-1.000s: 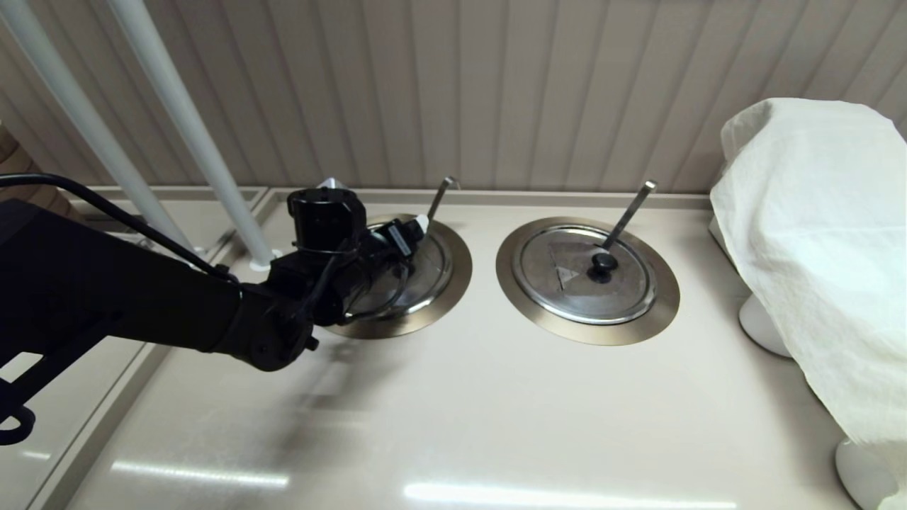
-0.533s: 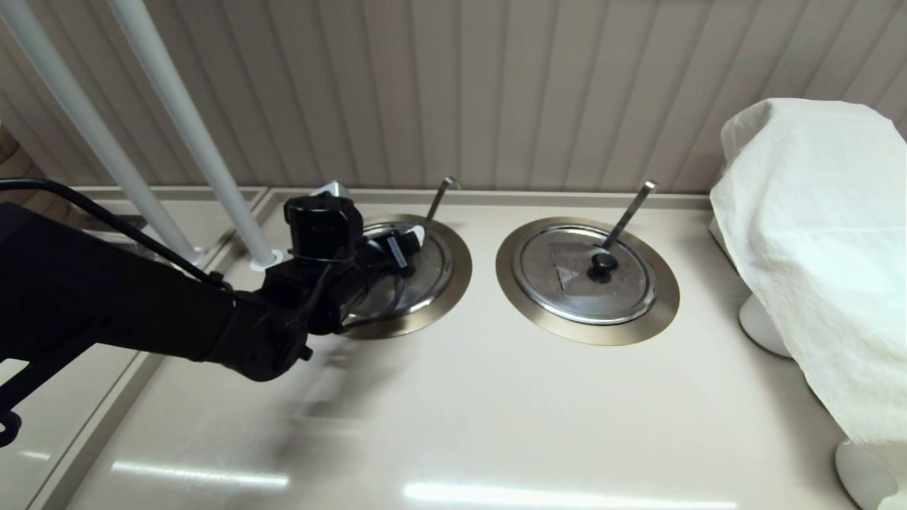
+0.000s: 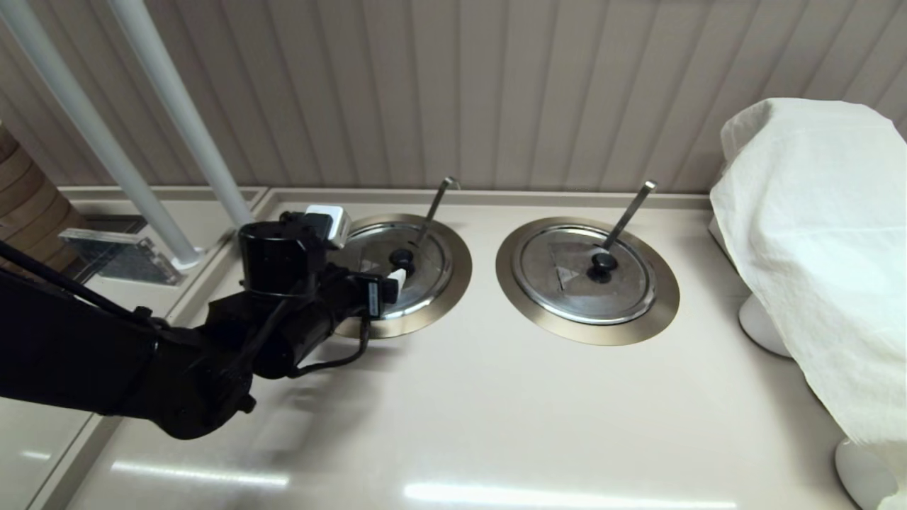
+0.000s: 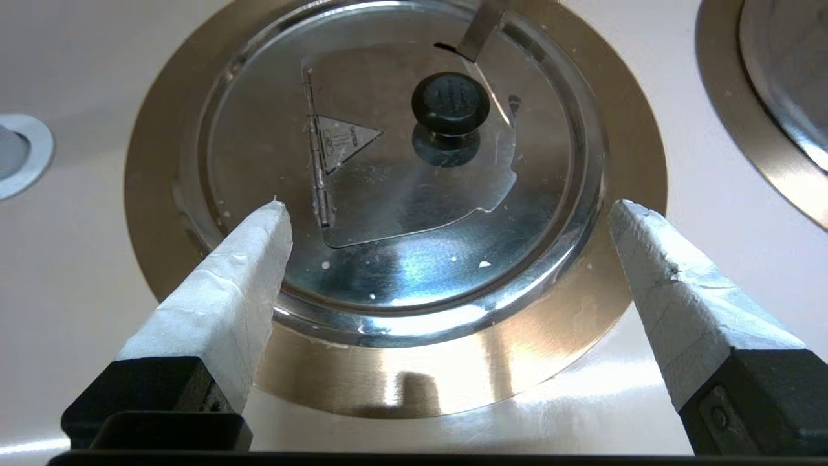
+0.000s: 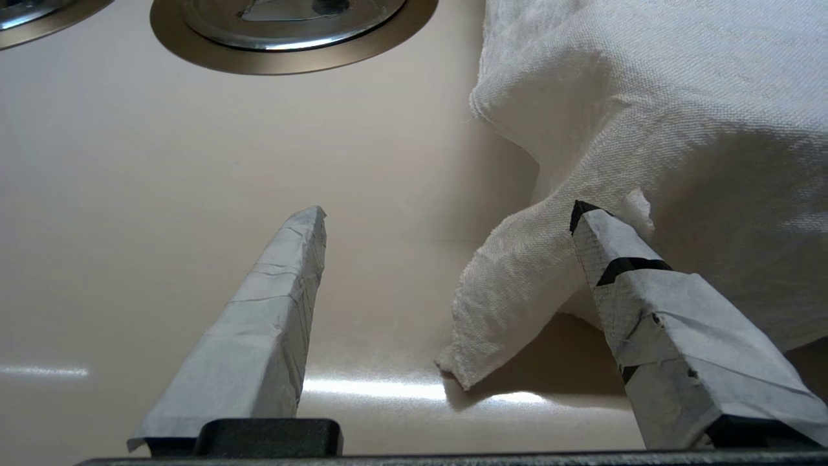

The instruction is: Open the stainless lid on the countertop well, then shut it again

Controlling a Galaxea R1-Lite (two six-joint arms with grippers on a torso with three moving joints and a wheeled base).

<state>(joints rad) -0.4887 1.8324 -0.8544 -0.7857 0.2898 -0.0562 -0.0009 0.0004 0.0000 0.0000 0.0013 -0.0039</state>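
Note:
The stainless lid (image 3: 429, 270) (image 4: 401, 194) lies flat in the left countertop well, whose bronze rim ring (image 3: 455, 283) (image 4: 453, 372) shows all round it. Its black knob (image 3: 402, 256) (image 4: 450, 103) is uncovered, and the thin hook-tipped rod handle (image 3: 436, 204) (image 4: 482, 29) rises from the far notch. My left gripper (image 3: 363, 248) (image 4: 446, 206) is open, above the near-left part of the ring, holding nothing and short of the knob. My right gripper (image 5: 446, 213) is open and empty, low over the counter beside the white cloth, out of the head view.
The twin lid (image 3: 567, 283) (image 5: 284, 19) with a flat square-tipped handle (image 3: 629, 209) sits to the right. A white cloth (image 3: 815, 248) (image 5: 647, 116) covers something at the far right. Two white poles (image 3: 184, 120) slant up at the back left. A wall panel stands behind the wells.
My left arm has drawn back toward the near left, off the lid. The knob, hidden under the gripper before, now shows. The lid lies flat.

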